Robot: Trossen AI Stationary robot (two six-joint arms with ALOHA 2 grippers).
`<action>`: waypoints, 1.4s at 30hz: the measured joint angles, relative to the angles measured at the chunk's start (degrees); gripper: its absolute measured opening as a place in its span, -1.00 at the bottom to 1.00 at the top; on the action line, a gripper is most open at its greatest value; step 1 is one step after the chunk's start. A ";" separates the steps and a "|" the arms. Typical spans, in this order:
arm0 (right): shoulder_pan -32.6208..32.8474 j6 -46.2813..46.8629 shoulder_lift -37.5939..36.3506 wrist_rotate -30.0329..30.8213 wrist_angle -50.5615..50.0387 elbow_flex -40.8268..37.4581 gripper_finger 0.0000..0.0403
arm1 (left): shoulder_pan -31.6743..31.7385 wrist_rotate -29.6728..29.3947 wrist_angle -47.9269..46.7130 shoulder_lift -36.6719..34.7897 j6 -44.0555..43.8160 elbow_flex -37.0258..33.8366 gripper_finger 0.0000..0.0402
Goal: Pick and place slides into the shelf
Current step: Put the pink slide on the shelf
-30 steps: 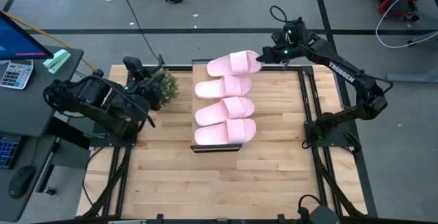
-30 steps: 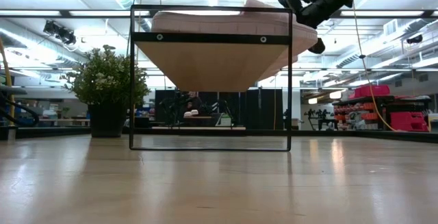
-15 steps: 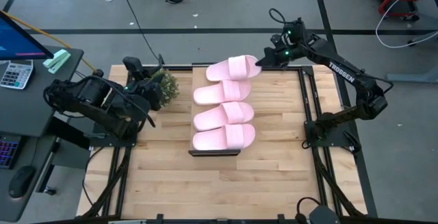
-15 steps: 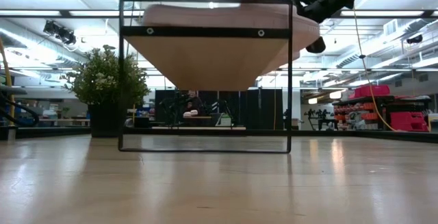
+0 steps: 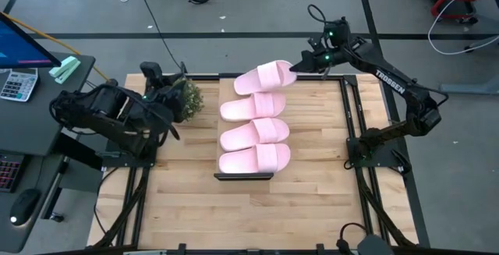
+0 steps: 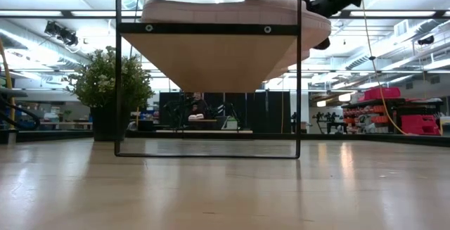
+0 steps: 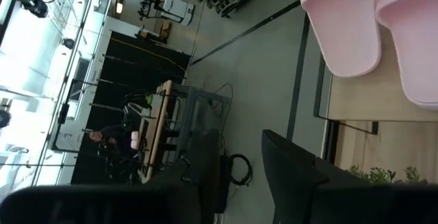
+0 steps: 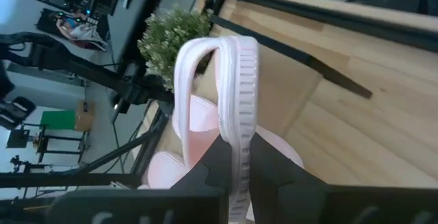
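Four light pink slides show in the high view. Three lie side by side on the shelf (image 5: 243,175), a narrow plank rack on a black frame (image 6: 211,61). The fourth slide (image 5: 265,78) sits askew over the shelf's far end, and my right gripper (image 5: 300,63) is shut on it, reaching in from the table's far right. Whether its free end rests on the shelf, I cannot tell. My left gripper (image 5: 173,107) waits open at the table's left by the potted plant, and its wrist view shows its fingers (image 7: 239,162) parted. My right gripper (image 8: 236,148) pinches the sole's edge (image 8: 236,118) of the far slide between its two fingers (image 8: 217,166), at the end nearest the wide strap (image 8: 195,59). The fingers come roughly level from the table's right. The slide's other end points toward the table's left, over the shelf.
A small potted plant (image 5: 185,97) stands on the table's far left, beside the left gripper (image 6: 109,82). Bare wooden tabletop (image 5: 257,216) lies near the shelf's near end. Black rails (image 5: 351,122) run along the table's sides.
The shelf, with three slides on it, has slid toward the table's near-left. In the low view its frame has grown, and its left post has moved left. The held slide has turned a little more askew. My right gripper has stayed shut, almost in place.
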 joint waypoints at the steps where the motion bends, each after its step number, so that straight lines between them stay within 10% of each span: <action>1: -0.21 0.02 0.00 0.06 -0.08 0.54 -0.85 | 0.26 0.05 -0.02 0.00 0.00 0.00 -0.43; 17: -4.64 -16.85 -0.02 17.85 -32.23 20.96 -0.85 | 1.75 0.12 0.00 0.04 0.00 0.00 -0.44; 42: -5.31 -17.51 -0.13 7.52 -42.28 24.40 -0.85 | 1.75 0.12 0.00 0.04 -1.46 0.00 -0.43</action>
